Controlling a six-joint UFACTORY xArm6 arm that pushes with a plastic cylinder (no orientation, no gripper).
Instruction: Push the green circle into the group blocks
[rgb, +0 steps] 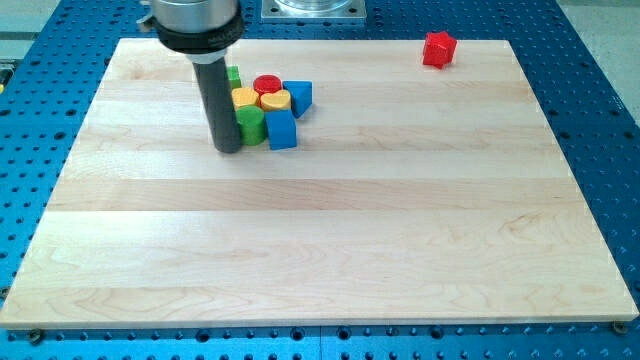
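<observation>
My tip (228, 148) rests on the wooden board (320, 240) at the upper left, touching or almost touching the left side of a green circle (251, 124). That green circle sits at the lower left of a tight group: a yellow block (245, 98), a red circle (267, 84), a yellow heart (275, 100), a blue block (299, 95) and a blue block (281, 130). Another green block (233, 75) peeks out behind the rod, mostly hidden.
A red block (438, 48) stands alone near the board's top edge at the view's right. The board lies on a blue perforated table (600, 120). The arm's dark collar (196, 25) hangs over the top left.
</observation>
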